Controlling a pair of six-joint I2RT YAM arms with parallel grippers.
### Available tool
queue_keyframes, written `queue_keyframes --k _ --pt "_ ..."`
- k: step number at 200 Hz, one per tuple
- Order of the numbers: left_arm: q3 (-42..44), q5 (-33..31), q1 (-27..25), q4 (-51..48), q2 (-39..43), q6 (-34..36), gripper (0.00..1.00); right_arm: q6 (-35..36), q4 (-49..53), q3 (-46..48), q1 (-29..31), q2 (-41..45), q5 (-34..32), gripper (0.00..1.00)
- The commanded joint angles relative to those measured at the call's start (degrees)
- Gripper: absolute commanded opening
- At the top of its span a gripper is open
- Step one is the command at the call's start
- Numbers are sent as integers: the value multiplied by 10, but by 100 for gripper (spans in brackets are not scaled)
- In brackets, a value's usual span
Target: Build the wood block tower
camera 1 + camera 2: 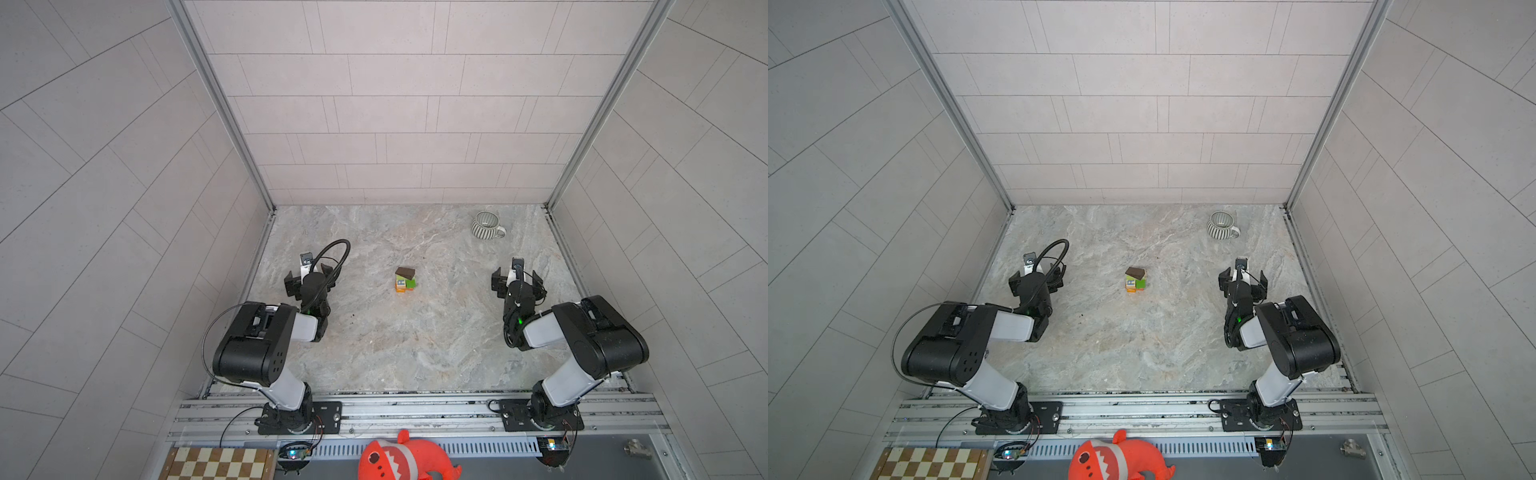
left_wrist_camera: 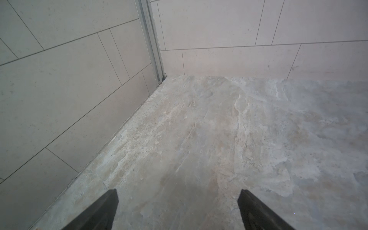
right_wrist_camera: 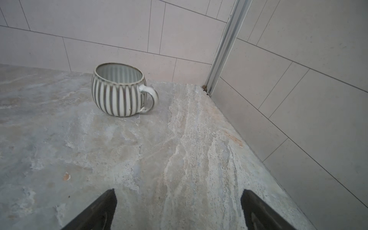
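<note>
One wood block tower stands mid-table, dark brown block on top, between two grippers: the left gripper and right gripper both have jaws spread wide, gripping nothing. One striped mug shows in the right wrist view. The tower shows in both top views only.

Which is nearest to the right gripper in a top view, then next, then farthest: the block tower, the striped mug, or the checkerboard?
1. The striped mug, just beyond the right gripper, toward the back wall.
2. The block tower, mid-table, to the gripper's left.
3. The checkerboard, off the table, front left.
</note>
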State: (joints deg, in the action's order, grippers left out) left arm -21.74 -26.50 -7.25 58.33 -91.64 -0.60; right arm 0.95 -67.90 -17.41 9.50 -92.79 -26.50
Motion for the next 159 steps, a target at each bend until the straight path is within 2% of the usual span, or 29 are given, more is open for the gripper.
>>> queue_keyframes --k 1,22,32,49,53,69,85,92,100,114,131,143,159 --pt "-3 -2 6 -32 1 -12 100 6 22 -1 2 5 -17 99" --pt "1 5 10 -27 5 -11 100 6 23 -1 2 6 -17 99" --pt "18 1 5 5 4 -1 100 9 7 9 4 6 -17 99" --pt "105 4 -3 167 -10 5 100 15 -133 67 9 -16 -9 99" --pt "116 8 -3 191 -12 -2 100 14 -135 75 9 -13 -6 99" --pt "88 -5 -1 119 11 -7 100 12 -67 62 10 18 -3 99" --pt "43 -22 -2 70 -10 4 100 19 -59 35 10 -5 -12 99" --pt "12 -21 -4 10 -1 2 100 27 -50 21 17 -14 -32 99" --pt "-7 -9 1 -56 13 -12 100 15 -19 20 13 2 -23 99" --pt "-3 -6 3 -52 14 -15 100 8 25 -3 4 3 -8 99" --pt "9 -14 0 2 -3 0 100 -5 97 -24 -14 21 28 99" --pt "3 -12 -1 -21 3 -5 100 -3 60 -9 -13 17 27 99" --pt "24 -15 -14 30 -2 15 100 18 -80 50 8 -2 5 99"
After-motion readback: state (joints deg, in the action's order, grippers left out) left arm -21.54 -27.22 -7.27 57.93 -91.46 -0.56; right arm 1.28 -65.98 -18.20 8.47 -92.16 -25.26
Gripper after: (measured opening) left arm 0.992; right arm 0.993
